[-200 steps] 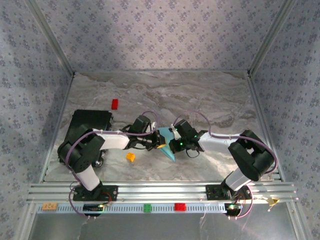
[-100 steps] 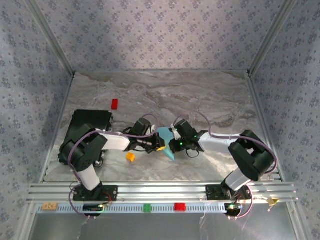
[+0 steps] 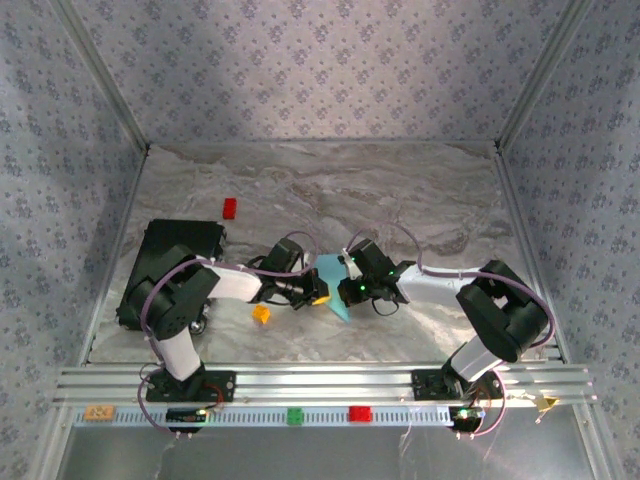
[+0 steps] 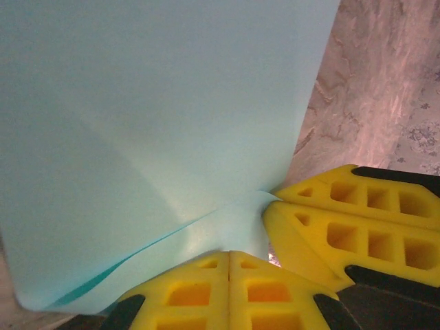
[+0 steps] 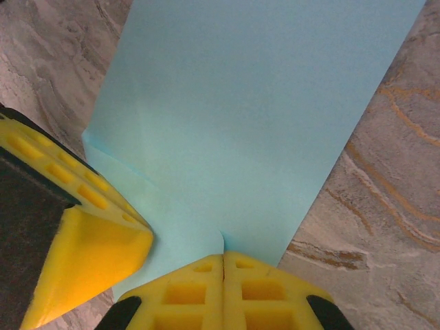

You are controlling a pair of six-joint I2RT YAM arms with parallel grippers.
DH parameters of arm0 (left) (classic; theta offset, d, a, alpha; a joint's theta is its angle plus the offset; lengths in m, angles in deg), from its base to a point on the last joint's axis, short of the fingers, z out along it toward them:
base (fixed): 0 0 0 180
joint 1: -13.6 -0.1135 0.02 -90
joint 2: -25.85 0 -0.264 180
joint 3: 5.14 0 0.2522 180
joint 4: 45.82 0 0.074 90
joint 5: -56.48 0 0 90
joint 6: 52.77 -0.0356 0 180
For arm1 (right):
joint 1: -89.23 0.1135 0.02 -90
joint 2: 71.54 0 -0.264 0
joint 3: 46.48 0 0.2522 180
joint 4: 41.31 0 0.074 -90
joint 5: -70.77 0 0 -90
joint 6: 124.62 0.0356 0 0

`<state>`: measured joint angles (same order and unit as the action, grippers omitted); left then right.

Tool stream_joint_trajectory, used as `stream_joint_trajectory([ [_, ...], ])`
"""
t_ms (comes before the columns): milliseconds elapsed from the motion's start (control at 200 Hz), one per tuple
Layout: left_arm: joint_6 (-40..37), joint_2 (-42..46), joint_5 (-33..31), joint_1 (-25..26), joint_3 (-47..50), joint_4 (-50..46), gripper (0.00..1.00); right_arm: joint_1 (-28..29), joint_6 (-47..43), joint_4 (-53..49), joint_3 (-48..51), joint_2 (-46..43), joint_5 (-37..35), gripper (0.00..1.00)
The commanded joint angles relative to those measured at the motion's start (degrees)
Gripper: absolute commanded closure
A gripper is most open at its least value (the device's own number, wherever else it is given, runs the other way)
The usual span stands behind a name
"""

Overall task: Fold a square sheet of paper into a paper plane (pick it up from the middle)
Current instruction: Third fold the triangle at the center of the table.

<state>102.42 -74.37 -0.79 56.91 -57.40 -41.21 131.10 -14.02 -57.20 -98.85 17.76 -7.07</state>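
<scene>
The grey marble-patterned bench [image 3: 420, 200] carries everything. Over the last second the white left arm [image 3: 215, 280] has swung its elbow inward from the bench's left edge. The right arm [image 3: 440, 285] has kept its pose. A black rectangular slab [image 3: 185, 240] lies flat near the left edge, partly under the left arm and well apart from the work. The light-blue square sheet of paper [image 3: 333, 282], already creased into a smaller pointed shape, sits mid-bench toward the near edge, its tip aimed at that edge. It has hardly shifted, so I judge the arm's move to be a small adjustment of a fold in progress, with the plane far from finished. The left gripper [image 4: 229, 258] is clenched on the sheet's edge, a crease fanning up from its yellow fingers. The right gripper [image 5: 223, 256] is likewise pinched shut on the sheet just beside it, the two sets of tips nearly touching. That crowding is the main hindrance, I think, since either pincer could tug the thin paper out of the other. A small orange block [image 3: 261, 313] lies near the left gripper's path, and a small red block [image 3: 230, 207] sits clear toward the far left.
</scene>
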Motion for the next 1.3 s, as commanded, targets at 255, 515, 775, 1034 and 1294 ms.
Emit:
stream_joint_trajectory([
  [255, -2.29, -1.99, -0.74, 0.71, -0.93, -3.28, 1.00, -0.38, 1.19, -4.55, -1.13, -0.75, -2.36, 0.92],
  [515, -2.80, -1.47, -1.09, 0.71, -1.36, -3.53, 1.00, -1.49, 3.09, -7.07, -0.64, -6.46, -1.67, 0.71],
  [775, -2.96, -1.12, -1.51, 0.72, -2.08, -3.47, 1.00, -2.17, 5.69, -4.78, 1.01, -9.67, 11.82, 0.69],
  [1034, -2.96, -1.46, -1.59, 0.72, -2.27, -3.50, 1.00, 1.52, 5.48, -5.42, -0.22, -7.72, 16.49, 0.89],
  [1294, -3.01, -1.99, -1.27, 0.69, -2.54, -3.17, 1.00, 4.13, 4.80, -7.05, -3.55, -1.84, 14.42, 0.94],
])
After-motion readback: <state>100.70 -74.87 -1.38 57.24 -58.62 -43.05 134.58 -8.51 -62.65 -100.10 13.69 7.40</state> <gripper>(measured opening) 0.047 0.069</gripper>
